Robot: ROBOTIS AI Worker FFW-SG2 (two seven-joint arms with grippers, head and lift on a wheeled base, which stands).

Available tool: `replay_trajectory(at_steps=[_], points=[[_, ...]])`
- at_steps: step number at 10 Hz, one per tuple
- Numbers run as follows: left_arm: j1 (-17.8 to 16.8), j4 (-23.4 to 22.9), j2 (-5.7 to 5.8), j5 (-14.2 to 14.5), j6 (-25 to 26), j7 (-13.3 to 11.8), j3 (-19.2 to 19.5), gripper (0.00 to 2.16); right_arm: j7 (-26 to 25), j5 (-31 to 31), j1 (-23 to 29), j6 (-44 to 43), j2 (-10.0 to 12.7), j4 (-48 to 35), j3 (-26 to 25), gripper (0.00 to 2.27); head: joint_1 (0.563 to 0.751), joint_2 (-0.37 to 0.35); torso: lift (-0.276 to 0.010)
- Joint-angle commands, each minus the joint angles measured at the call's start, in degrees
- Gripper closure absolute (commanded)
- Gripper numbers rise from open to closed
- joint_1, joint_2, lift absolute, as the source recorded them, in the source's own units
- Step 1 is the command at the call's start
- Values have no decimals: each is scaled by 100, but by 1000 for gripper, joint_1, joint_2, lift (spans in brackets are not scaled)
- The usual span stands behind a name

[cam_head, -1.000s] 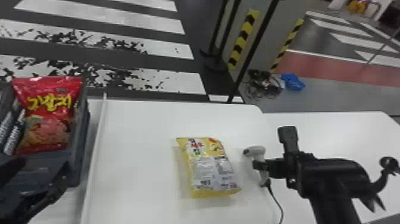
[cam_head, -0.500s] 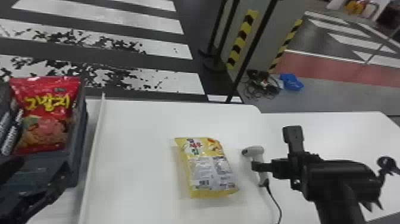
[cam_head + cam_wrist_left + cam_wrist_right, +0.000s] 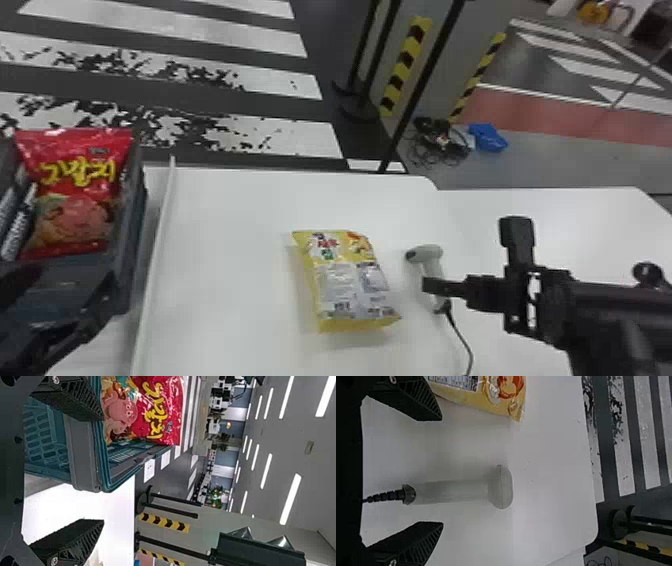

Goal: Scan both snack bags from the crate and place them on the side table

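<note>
The red snack bag (image 3: 75, 200) stands in the dark crate (image 3: 131, 240) at the left. My left gripper (image 3: 62, 305) is low over the crate's near part; in the left wrist view my left gripper (image 3: 104, 470) is open, the red bag (image 3: 158, 411) lying beyond its fingertips. A yellow snack bag (image 3: 350, 280) lies on the white table, printed back up. Right of it is the pale handheld scanner (image 3: 425, 254), my right gripper (image 3: 430, 286) at its handle. In the right wrist view, my right gripper (image 3: 442, 471) is open, its fingers on either side of the scanner's handle (image 3: 455, 490).
The scanner's cable (image 3: 462, 340) runs toward the table's near edge. A raised white strip (image 3: 160, 225) separates the crate from the main table surface (image 3: 235, 225). Another white tabletop (image 3: 590, 225) extends to the right. Black posts (image 3: 420, 85) stand behind the table.
My right gripper's wrist side has shifted a little to the right and nearer, with its tip still by the scanner. The left gripper and both bags have hardly changed place.
</note>
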Motion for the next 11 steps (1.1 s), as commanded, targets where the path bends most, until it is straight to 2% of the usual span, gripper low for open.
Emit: replay_trajectory(at_steps=[1, 4, 11], points=[[9, -7, 0, 0, 0, 0, 12, 80, 197, -791, 39, 391, 21, -77, -325, 63, 695, -334, -95], [9, -7, 0, 0, 0, 0, 12, 80, 399, -1231, 4, 637, 21, -51, -325, 66, 695, -280, -95], [-9, 20, 9, 9, 0, 0, -6, 80, 838, -1029, -453, 40, -93, 1329, 502, 66, 695, -213, -95]])
